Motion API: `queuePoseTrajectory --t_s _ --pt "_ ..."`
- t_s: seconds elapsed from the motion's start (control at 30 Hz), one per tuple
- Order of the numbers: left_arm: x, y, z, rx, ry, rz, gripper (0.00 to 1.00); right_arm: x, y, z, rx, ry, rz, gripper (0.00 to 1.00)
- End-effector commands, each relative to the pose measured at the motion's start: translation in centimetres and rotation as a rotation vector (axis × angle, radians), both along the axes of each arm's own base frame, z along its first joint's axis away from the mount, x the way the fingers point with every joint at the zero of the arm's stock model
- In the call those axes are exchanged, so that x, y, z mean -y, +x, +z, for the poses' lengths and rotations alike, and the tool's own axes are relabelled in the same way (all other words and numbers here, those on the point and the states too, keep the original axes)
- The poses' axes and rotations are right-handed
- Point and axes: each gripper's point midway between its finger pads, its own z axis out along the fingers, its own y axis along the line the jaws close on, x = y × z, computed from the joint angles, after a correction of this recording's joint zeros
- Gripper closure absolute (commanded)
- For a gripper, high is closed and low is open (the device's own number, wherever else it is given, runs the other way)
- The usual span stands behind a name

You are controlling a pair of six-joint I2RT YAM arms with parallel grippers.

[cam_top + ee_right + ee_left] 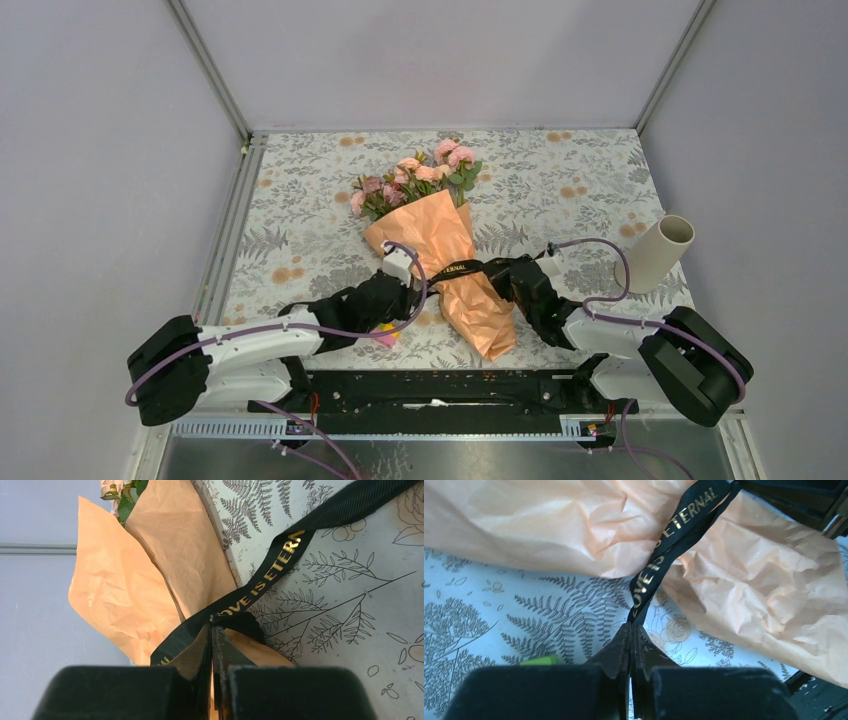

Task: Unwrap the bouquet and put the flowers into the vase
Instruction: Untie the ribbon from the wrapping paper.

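Observation:
The bouquet [440,255] lies mid-table in crinkled orange paper, its pink and peach flowers [415,180] pointing away from the arms. A black ribbon [460,268] with gold lettering crosses its waist. My left gripper [418,283] sits at the bouquet's left side, shut on one ribbon end [646,587]. My right gripper [498,275] is on the right side, shut on the ribbon [280,562] next to the paper [120,590]. The beige vase [660,252] stands upright at the right edge, apart from both arms.
A floral-print cloth [300,220] covers the table. A small pink and yellow-green object [385,336] lies under the left arm. Grey walls close in the table on the left, back and right. A black rail [450,385] runs along the near edge.

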Motion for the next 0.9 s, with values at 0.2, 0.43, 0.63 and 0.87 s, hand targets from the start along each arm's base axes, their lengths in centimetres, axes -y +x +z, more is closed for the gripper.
queuePoseTrajectory --t_s 0.2,0.43,0.63,0.87 --pt "-4.7 0.2 -2.0 -0.050 0.001 0.245 1.00 2.9 0.5 -0.5 0.011 -0.032 -0.107 1.00" --pt "-5.6 0.0 -3.1 -0.162 -0.134 0.337 1.00 4.3 0.3 -0.9 0.005 -0.083 -0.134 1.00" --pt "-5.2 -0.2 -2.9 -0.188 -0.193 0.329 1.00 5.3 -0.1 -0.8 0.017 -0.119 -0.135 0.92" --pt "-3.3 -0.6 -2.0 -0.180 -0.216 0.208 1.00 6.7 -1.4 1.1 0.074 -0.213 -0.088 0.51"
